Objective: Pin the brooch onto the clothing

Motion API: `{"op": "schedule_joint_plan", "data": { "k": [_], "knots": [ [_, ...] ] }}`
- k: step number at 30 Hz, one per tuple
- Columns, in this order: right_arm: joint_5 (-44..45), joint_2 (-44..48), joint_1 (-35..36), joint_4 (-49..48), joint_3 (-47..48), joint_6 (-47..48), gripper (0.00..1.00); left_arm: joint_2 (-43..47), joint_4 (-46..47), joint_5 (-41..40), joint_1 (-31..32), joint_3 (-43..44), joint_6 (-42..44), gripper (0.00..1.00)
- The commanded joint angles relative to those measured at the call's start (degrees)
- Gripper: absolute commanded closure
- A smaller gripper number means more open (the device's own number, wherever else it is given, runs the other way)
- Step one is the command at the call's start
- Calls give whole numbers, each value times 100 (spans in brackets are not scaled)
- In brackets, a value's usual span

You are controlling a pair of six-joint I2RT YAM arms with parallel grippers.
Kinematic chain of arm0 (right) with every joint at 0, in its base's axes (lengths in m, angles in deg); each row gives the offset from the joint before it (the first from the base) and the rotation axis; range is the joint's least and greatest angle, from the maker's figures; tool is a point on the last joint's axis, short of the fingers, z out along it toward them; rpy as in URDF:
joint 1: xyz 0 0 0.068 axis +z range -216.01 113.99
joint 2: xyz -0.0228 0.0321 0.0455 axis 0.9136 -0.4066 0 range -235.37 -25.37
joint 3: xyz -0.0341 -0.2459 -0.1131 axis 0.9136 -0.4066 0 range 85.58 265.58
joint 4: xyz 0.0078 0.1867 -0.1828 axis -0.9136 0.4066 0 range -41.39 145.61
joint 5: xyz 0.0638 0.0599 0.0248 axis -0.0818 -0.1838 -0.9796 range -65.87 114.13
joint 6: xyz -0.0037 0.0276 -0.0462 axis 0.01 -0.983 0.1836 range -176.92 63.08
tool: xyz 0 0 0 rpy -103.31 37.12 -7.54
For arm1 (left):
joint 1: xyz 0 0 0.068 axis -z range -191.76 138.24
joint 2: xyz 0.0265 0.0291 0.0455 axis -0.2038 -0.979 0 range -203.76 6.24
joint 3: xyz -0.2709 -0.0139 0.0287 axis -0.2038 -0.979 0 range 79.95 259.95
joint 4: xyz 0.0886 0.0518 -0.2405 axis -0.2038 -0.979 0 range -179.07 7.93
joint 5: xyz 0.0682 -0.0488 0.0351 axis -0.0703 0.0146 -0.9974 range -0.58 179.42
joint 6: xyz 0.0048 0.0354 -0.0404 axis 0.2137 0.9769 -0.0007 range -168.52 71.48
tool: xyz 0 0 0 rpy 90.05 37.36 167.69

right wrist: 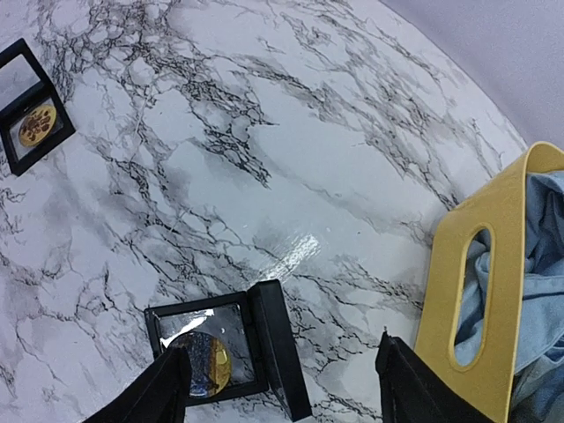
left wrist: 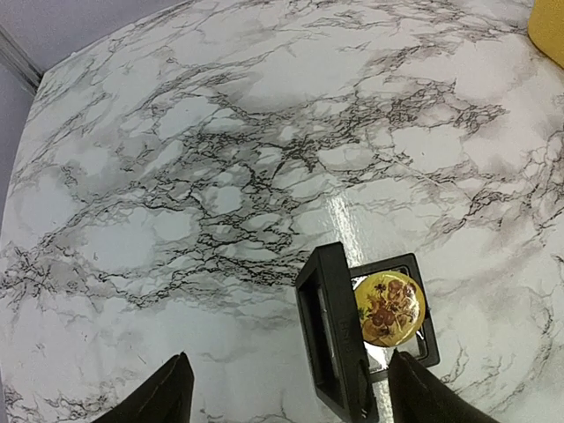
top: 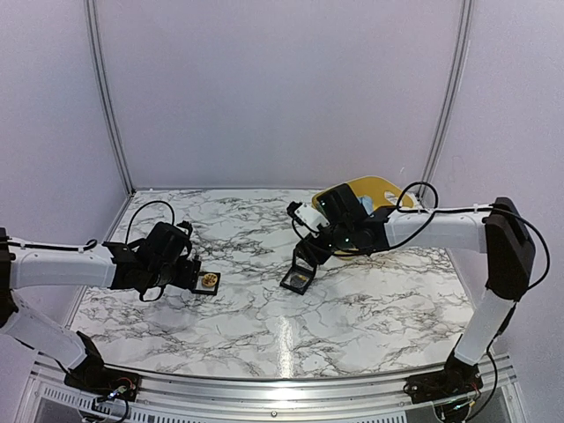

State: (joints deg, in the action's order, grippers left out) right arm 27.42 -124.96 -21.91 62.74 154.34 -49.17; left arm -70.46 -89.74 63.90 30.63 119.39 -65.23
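The marble table (top: 264,326) carries everything. At its far right side stands a yellow basket (right wrist: 454,291) with a handle slot. The light blue clothing (right wrist: 539,256) lies crumpled inside it, and from above the right arm covers most of it. Two small black display boxes are open and well apart from each other. In the left box (left wrist: 330,335) rests a round yellow brooch (left wrist: 389,310) with a flower picture, and the raised lid stands just beside it. The left gripper (left wrist: 288,379) hangs over this box, its fingers spread wide and holding nothing. The right box (right wrist: 220,352) holds a second brooch (right wrist: 204,363), partly hidden behind one finger. The right gripper (right wrist: 282,348) is also spread apart and empty, with the basket near its other finger.
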Motion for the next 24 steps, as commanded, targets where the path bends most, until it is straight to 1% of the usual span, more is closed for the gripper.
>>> {"op": "schedule_joint_plan", "data": {
  "k": [1,3,10,12,14,16,20,24],
  "knots": [
    [-140,-87,-254,-352,30,-23,34,-268,332,115,-142,18,-80,24],
    [-261,-126,-323,-342,-13,6,37,-338,326,168,-177,48,-136,29],
    [-694,-218,-437,-389,-182,69,45,-476,400,262,-205,81,-134,58],
    [-818,-242,-451,-433,-217,65,48,-509,423,313,-205,89,-115,65],
    [-917,-281,-449,-459,-229,67,49,-515,430,340,-205,97,-113,73],
    [-943,-328,-452,-459,-239,72,50,-504,448,354,-205,78,-107,81],
    [-936,-491,-459,-388,-205,104,56,-455,450,309,-213,80,-44,99],
    [-940,-484,-467,-392,-229,87,60,-378,459,271,-283,122,65,100]
  ]
}}
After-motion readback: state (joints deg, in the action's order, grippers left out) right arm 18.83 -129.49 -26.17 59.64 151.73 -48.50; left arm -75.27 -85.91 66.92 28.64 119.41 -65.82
